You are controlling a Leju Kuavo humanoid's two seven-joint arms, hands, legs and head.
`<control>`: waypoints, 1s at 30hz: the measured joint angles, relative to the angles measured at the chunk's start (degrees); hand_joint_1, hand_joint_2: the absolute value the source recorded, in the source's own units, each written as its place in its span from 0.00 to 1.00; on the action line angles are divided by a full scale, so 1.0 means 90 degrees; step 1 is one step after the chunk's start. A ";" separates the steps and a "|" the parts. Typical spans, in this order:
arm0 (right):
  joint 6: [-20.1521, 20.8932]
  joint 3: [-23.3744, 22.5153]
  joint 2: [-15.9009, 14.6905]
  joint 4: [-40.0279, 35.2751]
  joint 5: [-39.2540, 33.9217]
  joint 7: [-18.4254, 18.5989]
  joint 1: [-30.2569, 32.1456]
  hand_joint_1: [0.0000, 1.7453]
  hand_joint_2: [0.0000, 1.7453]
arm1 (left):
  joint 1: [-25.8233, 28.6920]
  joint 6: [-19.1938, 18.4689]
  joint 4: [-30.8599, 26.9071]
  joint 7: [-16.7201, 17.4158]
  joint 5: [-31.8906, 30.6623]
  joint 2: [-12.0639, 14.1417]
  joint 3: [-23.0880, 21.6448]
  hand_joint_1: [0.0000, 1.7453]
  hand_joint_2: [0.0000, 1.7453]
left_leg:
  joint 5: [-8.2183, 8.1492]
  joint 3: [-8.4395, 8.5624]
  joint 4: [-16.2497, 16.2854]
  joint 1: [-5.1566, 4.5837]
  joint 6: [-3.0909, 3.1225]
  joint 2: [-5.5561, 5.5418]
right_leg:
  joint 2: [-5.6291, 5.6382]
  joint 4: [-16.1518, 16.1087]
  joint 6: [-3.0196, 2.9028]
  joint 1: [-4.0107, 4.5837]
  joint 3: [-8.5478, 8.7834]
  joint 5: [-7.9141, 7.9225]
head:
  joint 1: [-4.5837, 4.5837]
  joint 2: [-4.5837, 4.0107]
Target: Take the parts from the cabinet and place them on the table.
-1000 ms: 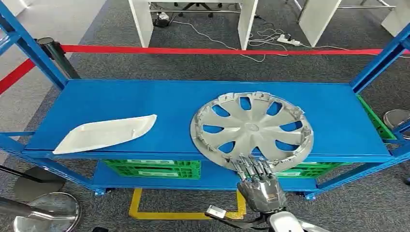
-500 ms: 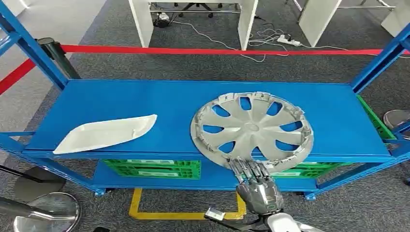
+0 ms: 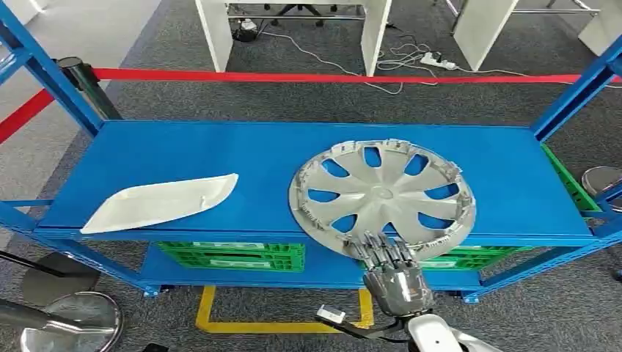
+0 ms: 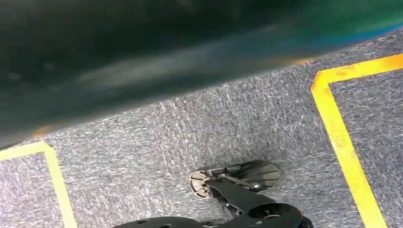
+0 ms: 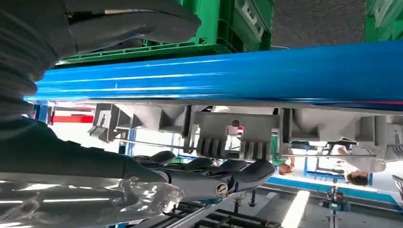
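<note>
The right hand (image 3: 396, 275) reaches up to the front edge of the blue shelf (image 3: 220, 150), palm side down, its fingers (image 3: 381, 249) spread and laid over the near rim of the hubcap (image 3: 381, 196). In the right wrist view the fingers (image 5: 209, 178) lie flat along one face of the hubcap's (image 5: 228, 128) clipped rim while the thumb (image 5: 138, 23) sits on the other side of the shelf edge (image 5: 237, 71); whether the rim is truly clamped I cannot tell.

The hubcap lies face down on the shelf, directly ahead of the hand, its near edge overhanging the shelf front just beneath the fingers. Well off to the hand's left on the same shelf lies a white trim piece (image 3: 158, 203), flat, long and pointed, apart from the hubcap.

Under the shelf, on the lower level, stand green crates (image 3: 231, 255): one just left of the hand, another (image 3: 447, 257) partly hidden behind the hubcap's rim to its right. A further green crate (image 3: 568, 180) peeks out at the far right end of the rack. What lies in any of them cannot be made out. The crates (image 5: 223, 23) also show in the right wrist view, close beside the thumb.

The left wrist view looks at grey carpet (image 4: 190, 128) with yellow tape lines (image 4: 342, 137).
</note>
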 joint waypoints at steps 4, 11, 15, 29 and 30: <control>0.0000 -0.0007 0.0007 0.0000 0.0000 0.0070 0.0000 0.00 1.00 | 0.0000 0.0000 0.0000 0.0000 -0.0014 0.0000 0.0000 0.00 0.00 | 0.0000 0.0000 0.0000 0.0000 0.0000 0.0000 | 0.0000 0.0000 0.0000 0.0000 -0.0001 0.0000 | 0.0000 0.0000; 0.0002 -0.0204 0.0109 0.0068 0.0000 -0.0272 0.0022 0.00 1.00 | -0.0001 -0.0012 0.0000 0.0000 -0.0075 0.0000 0.0000 0.00 0.00 | 0.0000 0.0000 0.0000 0.0000 0.0000 0.0000 | 0.0000 0.0000 0.0000 0.0000 0.0001 0.0000 | 0.0002 0.0000; 0.0005 -0.0367 0.0177 0.0104 0.0000 -0.0398 0.0022 0.00 1.00 | 0.0000 -0.0029 0.0000 0.0000 -0.0095 0.0000 0.0002 0.00 0.00 | 0.0000 0.0000 0.0000 0.0000 0.0000 0.0000 | 0.0000 0.0000 0.0000 0.0000 0.0022 0.0000 | 0.0002 0.0000; 0.0027 -0.0689 0.0337 0.0121 0.0000 -0.0723 0.0016 0.00 1.00 | -0.0008 -0.0034 0.0005 0.0036 -0.0163 0.0000 0.0010 0.00 0.00 | 0.0002 0.0002 0.0000 0.0000 -0.0001 0.0000 | 0.0000 0.0001 0.0000 0.0000 0.0061 0.0001 | 0.0000 0.0000; 0.0027 -0.0753 0.0367 0.0131 0.0000 -0.0816 0.0018 0.00 1.00 | -0.0010 -0.0034 0.0005 0.0041 -0.0177 0.0000 0.0010 0.00 0.00 | 0.0002 0.0002 0.0000 0.0000 -0.0001 0.0000 | 0.0000 0.0001 0.0000 0.0000 0.0061 0.0001 | 0.0002 0.0000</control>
